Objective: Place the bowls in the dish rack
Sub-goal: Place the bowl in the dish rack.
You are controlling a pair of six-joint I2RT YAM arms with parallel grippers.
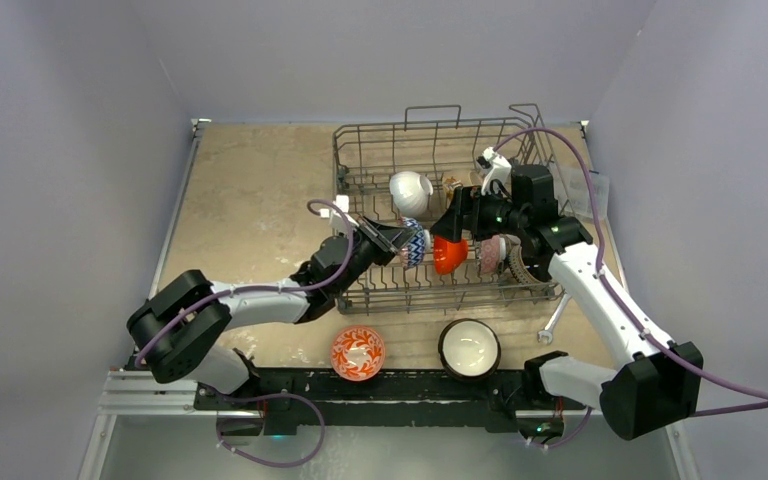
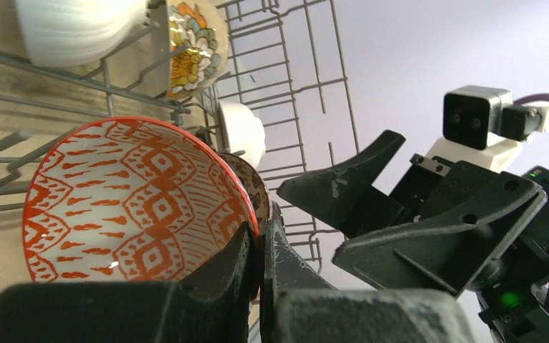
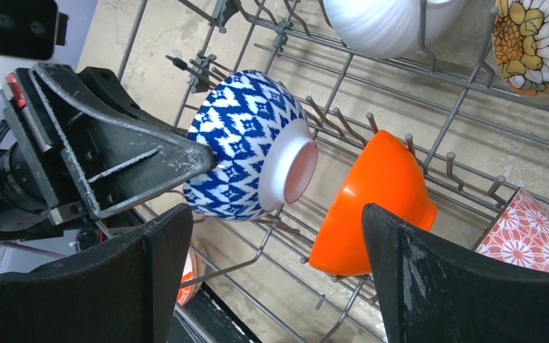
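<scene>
- Grey wire dish rack (image 1: 380,127) sits at the table's (image 1: 250,200) far right corner, with open tabletop to its left.
- Left gripper (image 1: 397,240) is clamped on the rim of a blue-patterned bowl (image 3: 243,153), over the rack's near left part.
- Right gripper (image 3: 275,214) hangs over the orange bowl (image 3: 372,200), jaws wide apart, holding nothing.
- Two more rest at the table's near edge: a red-patterned bowl (image 1: 358,353) and a dark bowl (image 1: 469,348).
- Four stand in the rack: the orange one, a white bowl (image 1: 410,190), a pink bowl (image 3: 536,236) and a flowered bowl (image 3: 536,43).
</scene>
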